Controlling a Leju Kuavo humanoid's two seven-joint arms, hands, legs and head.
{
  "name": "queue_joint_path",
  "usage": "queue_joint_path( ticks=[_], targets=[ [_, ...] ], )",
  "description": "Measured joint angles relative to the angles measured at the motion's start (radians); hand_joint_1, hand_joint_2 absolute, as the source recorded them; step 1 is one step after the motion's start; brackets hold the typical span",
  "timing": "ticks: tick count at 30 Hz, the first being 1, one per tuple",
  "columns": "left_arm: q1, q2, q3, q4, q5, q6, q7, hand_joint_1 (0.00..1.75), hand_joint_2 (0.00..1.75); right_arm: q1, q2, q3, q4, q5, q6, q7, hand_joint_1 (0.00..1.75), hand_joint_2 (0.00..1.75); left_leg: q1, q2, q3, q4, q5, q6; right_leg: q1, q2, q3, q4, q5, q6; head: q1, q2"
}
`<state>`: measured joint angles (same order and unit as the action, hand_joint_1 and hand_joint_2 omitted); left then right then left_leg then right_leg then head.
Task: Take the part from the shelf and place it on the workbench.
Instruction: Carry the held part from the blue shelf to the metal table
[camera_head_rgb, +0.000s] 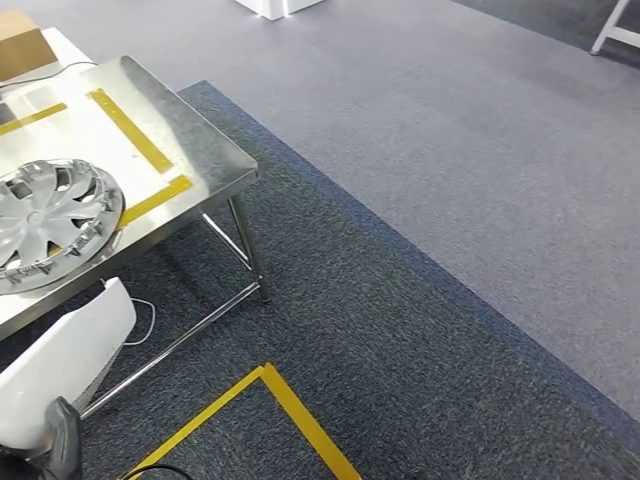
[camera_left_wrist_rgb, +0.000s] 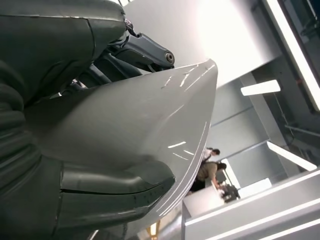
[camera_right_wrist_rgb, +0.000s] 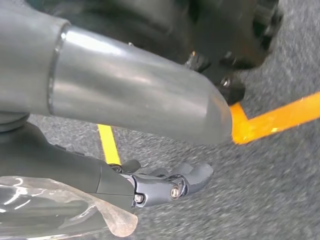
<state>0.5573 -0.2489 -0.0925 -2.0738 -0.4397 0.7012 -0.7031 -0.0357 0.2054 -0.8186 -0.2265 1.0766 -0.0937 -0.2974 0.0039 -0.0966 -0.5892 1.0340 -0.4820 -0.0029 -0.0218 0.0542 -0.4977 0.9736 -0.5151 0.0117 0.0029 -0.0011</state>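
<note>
Spreading across the floor, blue-grey carpet (camera_head_rgb: 423, 200) is carrying yellow tape lines (camera_head_rgb: 302, 415). Standing at the left, the steel surface (camera_head_rgb: 189, 140) is bearing a silver wheel cover (camera_head_rgb: 53, 215). The left robot hand (camera_left_wrist_rgb: 49, 125) is gripping a white curved part (camera_left_wrist_rgb: 151, 130); the right robot hand (camera_right_wrist_rgb: 162, 182) is hanging with fingers loosely extended, holding nothing.
</note>
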Motion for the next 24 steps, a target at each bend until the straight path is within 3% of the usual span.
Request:
queue_joint_path(
  ticks=[2,4,5,6,7,9,11,13,14,16,17,19,20,21,22,24],
  targets=[
    [-0.003,-0.002,0.004,-0.005,-0.001,0.0,0.0,1.75,1.75,0.002,0.002,0.0,0.0,0.003,0.0,0.0,0.0,0.0,-0.002,0.064,-0.052,0.116,-0.065,-0.007,0.002,-0.037,0.001,-0.003,0.001,-0.008,-0.007,0.0],
    [-0.005,-0.006,0.008,-0.009,-0.001,0.0,0.0,1.75,1.75,0.005,0.002,-0.001,0.0,0.007,0.0,0.001,0.0,0.0,0.0,0.083,-0.108,0.241,-0.114,-0.012,0.005,-0.074,0.001,-0.003,-0.001,-0.011,-0.009,0.0],
    [-0.005,-0.008,0.011,-0.013,-0.001,0.0,0.0,1.75,1.75,0.005,0.002,-0.002,0.0,0.009,0.0,0.002,0.0,0.0,0.001,0.085,-0.115,0.261,-0.112,-0.012,0.006,-0.091,0.001,-0.003,-0.002,-0.011,-0.009,0.0],
    [-0.005,-0.012,0.015,-0.019,-0.001,0.0,0.0,1.75,1.75,0.004,0.003,-0.002,0.0,0.011,0.0,0.002,0.0,0.0,0.002,0.089,-0.1,0.235,-0.09,-0.011,0.006,-0.106,0.003,-0.003,-0.004,-0.011,-0.009,0.0],
    [-0.005,-0.019,0.02,-0.027,-0.001,0.0,0.0,1.75,1.75,0.002,0.003,-0.003,0.0,0.013,0.0,0.002,0.0,0.0,0.001,0.099,-0.066,0.174,-0.055,-0.008,0.007,-0.119,0.006,-0.003,-0.005,-0.01,-0.009,0.0],
    [-0.009,-0.034,0.034,-0.046,-0.001,0.0,0.0,1.75,1.75,-0.001,0.005,-0.004,0.0,0.015,0.0,0.002,0.0,0.0,-0.006,0.148,0.012,0.027,-0.004,0.004,0.011,-0.14,0.01,-0.002,-0.011,-0.005,-0.009,0.0],
    [-0.015,-0.047,0.046,-0.062,-0.001,0.0,0.0,1.75,1.75,-0.003,0.007,-0.005,0.0,0.018,0.0,0.002,0.0,0.0,-0.015,0.179,0.042,-0.037,0.003,0.016,0.016,-0.159,0.011,-0.002,-0.017,0.004,-0.008,0.0],
    [-0.016,-0.059,0.058,-0.077,-0.002,0.0,0.0,1.75,1.75,-0.006,0.008,-0.006,0.0,0.021,0.0,0.002,0.0,0.0,-0.016,0.158,0.04,-0.042,0.004,0.026,0.018,-0.18,0.019,-0.004,-0.021,0.015,-0.008,0.0],
    [-0.016,-0.066,0.067,-0.086,-0.003,0.0,0.0,1.75,1.75,-0.009,0.008,-0.006,0.0,0.023,0.0,0.002,0.0,0.0,-0.013,0.147,0.04,-0.046,0.007,0.032,0.017,-0.174,0.021,-0.001,-0.027,0.02,-0.007,0.0],
    [-0.02,-0.078,0.084,-0.103,-0.003,0.0,0.0,1.75,1.75,-0.011,0.009,-0.007,0.0,0.026,0.0,0.002,0.0,0.0,-0.007,0.124,0.042,-0.052,0.016,0.044,0.014,-0.121,-0.007,0.066,-0.072,0.029,-0.001,0.0],
    [-0.023,-0.083,0.093,-0.109,-0.003,0.0,0.0,1.75,1.75,-0.011,0.009,-0.008,0.0,0.027,0.0,0.003,0.0,0.0,-0.005,0.113,0.039,-0.053,0.018,0.047,0.012,-0.088,-0.04,0.133,-0.107,0.032,0.003,0.0],
    [-0.026,-0.089,0.107,-0.115,-0.001,0.0,0.0,1.75,1.75,-0.008,0.009,-0.008,0.0,0.029,0.0,0.004,0.0,0.0,-0.006,0.087,0.036,-0.052,0.02,0.05,0.01,-0.06,-0.11,0.271,-0.158,0.034,0.005,0.0],
    [-0.026,-0.091,0.114,-0.116,0.001,0.0,0.0,1.75,1.75,-0.006,0.009,-0.009,0.0,0.029,0.0,0.005,0.0,0.0,-0.006,0.073,0.036,-0.051,0.02,0.05,0.01,-0.057,-0.13,0.302,-0.157,0.034,0.005,0.0],
    [-0.026,-0.092,0.122,-0.117,0.005,0.0,0.0,1.75,1.75,-0.005,0.009,-0.009,0.0,0.03,0.0,0.005,0.0,0.0,-0.006,0.059,0.036,-0.05,0.02,0.049,0.01,-0.055,-0.13,0.29,-0.134,0.033,0.005,0.0],
    [-0.027,-0.094,0.13,-0.118,0.009,0.0,0.0,1.75,1.75,-0.004,0.009,-0.01,0.0,0.031,0.0,0.005,0.0,0.0,-0.006,0.045,0.037,-0.048,0.019,0.048,0.01,-0.05,-0.111,0.238,-0.094,0.031,0.005,0.0],
    [-0.029,-0.096,0.145,-0.121,0.017,0.0,0.0,1.75,1.75,-0.004,0.009,-0.011,0.0,0.031,0.0,0.005,0.0,0.0,-0.007,0.02,0.035,-0.042,0.017,0.043,0.007,-0.01,-0.052,0.09,-0.022,0.026,0.005,0.0]
  ],
)
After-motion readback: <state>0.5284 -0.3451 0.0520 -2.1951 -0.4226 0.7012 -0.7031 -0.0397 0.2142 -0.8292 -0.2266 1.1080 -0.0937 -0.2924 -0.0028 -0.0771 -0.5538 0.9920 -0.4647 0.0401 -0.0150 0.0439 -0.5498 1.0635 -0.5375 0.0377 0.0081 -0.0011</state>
